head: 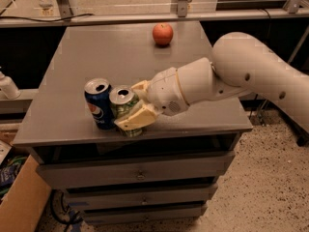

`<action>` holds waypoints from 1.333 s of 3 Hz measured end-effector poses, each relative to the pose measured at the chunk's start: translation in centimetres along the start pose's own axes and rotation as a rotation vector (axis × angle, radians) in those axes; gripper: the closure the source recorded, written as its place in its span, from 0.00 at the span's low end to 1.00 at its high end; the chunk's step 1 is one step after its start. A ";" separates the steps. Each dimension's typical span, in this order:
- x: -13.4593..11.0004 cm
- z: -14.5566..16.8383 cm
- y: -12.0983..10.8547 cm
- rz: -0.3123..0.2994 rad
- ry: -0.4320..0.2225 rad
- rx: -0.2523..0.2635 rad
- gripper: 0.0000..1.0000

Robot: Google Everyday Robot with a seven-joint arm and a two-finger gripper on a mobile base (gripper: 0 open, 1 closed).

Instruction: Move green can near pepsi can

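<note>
Green can [123, 96], smooth silver-topped cylinder, upright near worktop [72, 52] front edge, just beside pepsi can [99, 106] | my gripper [127, 108] fingers [137, 118] open around it | round apple [162, 34] far edge | flat grey middle open

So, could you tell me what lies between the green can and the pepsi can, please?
Nothing: the camera view shows the green can, with the end effector opening around it, apparently touching the pepsi can.
</note>
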State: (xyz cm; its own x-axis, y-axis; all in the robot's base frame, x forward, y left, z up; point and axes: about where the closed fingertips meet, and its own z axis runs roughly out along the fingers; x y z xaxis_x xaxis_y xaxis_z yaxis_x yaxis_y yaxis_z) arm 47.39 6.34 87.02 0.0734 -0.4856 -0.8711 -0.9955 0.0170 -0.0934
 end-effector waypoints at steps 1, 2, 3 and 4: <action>0.1 0.3 -0.2 0.001 0.001 0.006 0.36; 0.1 0.3 -0.2 0.001 0.001 0.006 0.14; 0.4 -0.1 -0.6 0.005 -0.002 0.032 0.00; 1.1 -1.6 -0.9 0.011 0.011 0.071 0.00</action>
State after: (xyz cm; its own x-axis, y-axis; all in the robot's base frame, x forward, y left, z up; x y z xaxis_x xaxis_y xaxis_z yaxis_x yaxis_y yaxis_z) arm 48.26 4.45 86.93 0.0617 -0.4949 -0.8668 -0.9895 0.0837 -0.1182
